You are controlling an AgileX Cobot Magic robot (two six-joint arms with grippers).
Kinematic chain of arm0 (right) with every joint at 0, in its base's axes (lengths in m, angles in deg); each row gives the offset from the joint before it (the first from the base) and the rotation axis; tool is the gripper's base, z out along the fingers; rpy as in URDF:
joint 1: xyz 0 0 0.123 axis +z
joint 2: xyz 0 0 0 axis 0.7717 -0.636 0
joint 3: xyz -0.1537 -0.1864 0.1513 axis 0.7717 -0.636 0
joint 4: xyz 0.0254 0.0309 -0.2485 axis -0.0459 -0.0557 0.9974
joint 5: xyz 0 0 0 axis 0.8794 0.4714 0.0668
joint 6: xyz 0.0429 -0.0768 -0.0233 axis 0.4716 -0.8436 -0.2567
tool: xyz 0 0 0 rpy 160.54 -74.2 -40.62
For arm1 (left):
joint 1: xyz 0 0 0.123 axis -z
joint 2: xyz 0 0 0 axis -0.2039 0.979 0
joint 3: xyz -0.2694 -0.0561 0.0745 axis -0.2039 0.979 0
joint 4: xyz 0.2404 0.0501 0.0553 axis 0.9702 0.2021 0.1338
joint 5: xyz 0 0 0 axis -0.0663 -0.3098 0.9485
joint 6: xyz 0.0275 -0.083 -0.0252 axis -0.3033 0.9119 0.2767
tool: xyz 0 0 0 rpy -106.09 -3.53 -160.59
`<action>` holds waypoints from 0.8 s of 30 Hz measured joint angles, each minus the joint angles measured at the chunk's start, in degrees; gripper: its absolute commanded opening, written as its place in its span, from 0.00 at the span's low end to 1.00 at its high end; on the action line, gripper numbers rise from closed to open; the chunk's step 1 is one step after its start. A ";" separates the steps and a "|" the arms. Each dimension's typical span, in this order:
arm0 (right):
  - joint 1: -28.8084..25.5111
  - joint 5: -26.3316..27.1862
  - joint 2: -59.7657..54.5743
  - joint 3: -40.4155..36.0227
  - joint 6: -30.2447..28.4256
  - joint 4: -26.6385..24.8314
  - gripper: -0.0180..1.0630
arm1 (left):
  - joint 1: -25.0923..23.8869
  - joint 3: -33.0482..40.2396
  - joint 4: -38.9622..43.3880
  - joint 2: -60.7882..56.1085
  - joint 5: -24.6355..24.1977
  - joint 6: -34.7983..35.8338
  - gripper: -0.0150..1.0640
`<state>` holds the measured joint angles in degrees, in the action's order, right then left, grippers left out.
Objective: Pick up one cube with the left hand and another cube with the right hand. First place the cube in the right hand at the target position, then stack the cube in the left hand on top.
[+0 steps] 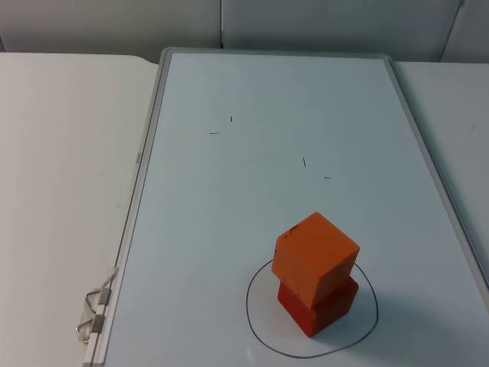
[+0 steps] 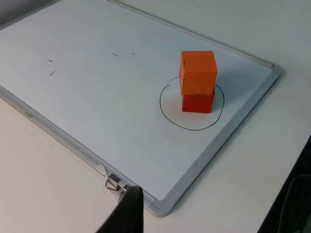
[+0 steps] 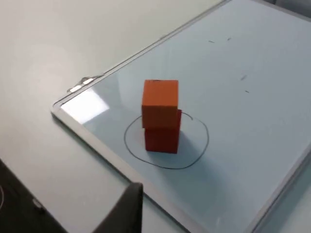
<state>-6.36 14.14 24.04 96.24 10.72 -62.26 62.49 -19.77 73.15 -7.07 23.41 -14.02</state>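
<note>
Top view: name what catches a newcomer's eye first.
An orange cube sits slightly skewed atop a red cube, inside a hand-drawn circle at the near end of the whiteboard. Two binder clips grip the whiteboard's near left edge.

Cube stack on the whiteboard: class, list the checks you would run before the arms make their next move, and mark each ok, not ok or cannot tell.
1. Red cube inside the drawn circle: ok.
2. Orange cube resting on the red cube: ok.
3. Orange cube squarely aligned: not ok, it sits twisted and overhangs.
4. Both cubes free of any gripper: ok.
5. Left gripper fingertip back off the whiteboard: ok.
6. Gripper fingers open: cannot tell.
</note>
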 measured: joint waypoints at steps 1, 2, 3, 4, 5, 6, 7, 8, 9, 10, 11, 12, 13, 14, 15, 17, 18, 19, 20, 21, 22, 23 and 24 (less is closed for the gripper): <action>0.00 0.00 0.00 0.00 0.00 0.00 0.99 | 0.00 0.00 0.00 0.00 0.00 0.00 0.99; -2.24 0.00 0.00 0.00 0.00 0.00 0.99 | -0.11 0.00 0.00 0.00 0.00 0.00 0.99; -4.32 0.00 0.00 0.00 0.00 0.00 0.99 | -0.37 0.00 0.00 0.00 0.00 0.00 0.99; -6.99 0.00 0.00 0.00 0.00 0.00 0.99 | -0.90 0.00 0.00 0.00 0.00 0.00 0.99; -9.80 0.00 0.00 0.00 0.00 0.00 0.99 | -1.58 0.00 0.00 0.00 0.00 0.00 0.99; -9.80 0.00 0.00 0.00 0.00 0.00 0.99 | -1.58 0.00 0.00 0.00 0.00 0.00 0.99; -12.17 0.00 0.00 0.00 0.00 0.00 0.99 | -2.59 0.00 0.00 0.00 0.12 0.00 0.99; -16.05 0.00 0.00 0.00 0.00 0.00 0.99 | -3.80 0.00 0.00 0.00 0.12 0.00 0.99; -18.07 0.00 0.00 0.00 0.00 0.00 0.99 | -4.97 0.00 0.00 0.00 0.12 0.00 0.99; -20.95 0.00 0.00 0.00 0.00 0.00 0.99 | -6.52 0.00 0.00 0.00 0.12 0.00 0.99; -20.95 0.00 0.00 0.00 0.00 0.00 0.99 | -6.52 0.00 0.00 0.00 0.12 0.00 0.99; -23.30 0.00 0.00 0.00 0.00 0.00 0.99 | -8.23 0.00 0.00 0.00 0.12 0.00 0.99; -26.05 0.00 0.00 0.00 0.00 0.00 0.99 | -9.96 0.00 0.00 0.00 0.12 0.00 0.99; -28.62 0.00 0.00 0.00 0.00 0.00 0.99 | -11.46 0.00 0.00 0.00 0.12 0.00 0.99; -30.57 0.00 0.00 0.00 0.00 0.00 0.99 | -13.27 0.00 0.00 0.00 0.12 0.00 0.99; -32.79 0.00 0.00 0.00 0.00 0.00 0.99 | -15.05 0.00 0.00 0.00 0.12 0.00 0.99; -35.69 0.00 0.00 0.00 0.00 0.00 0.99 | -17.40 0.00 0.00 0.00 0.12 0.00 0.99; -37.23 0.00 0.00 0.00 0.00 0.00 0.99 | -19.06 0.00 0.00 0.00 0.12 0.00 0.99; -38.33 0.00 0.00 0.00 0.00 0.00 0.99 | -20.62 0.00 0.00 0.00 0.12 0.00 0.99; -39.38 0.00 0.00 0.00 0.00 0.00 0.99 | -22.12 0.00 0.00 0.00 0.12 0.00 0.99; -39.38 0.00 0.00 0.00 0.00 0.00 0.99 | -22.12 0.00 0.00 0.00 0.12 0.00 0.99; -40.12 0.00 0.00 0.00 0.00 0.00 0.99 | -23.32 0.00 0.00 0.00 0.12 0.00 0.99; -40.49 0.00 0.00 0.00 0.00 0.00 0.99 | -24.73 0.00 0.00 0.00 0.12 0.00 0.99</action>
<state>-46.84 14.14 24.04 96.24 10.72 -62.26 37.77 -19.77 73.15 -7.07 23.52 -14.02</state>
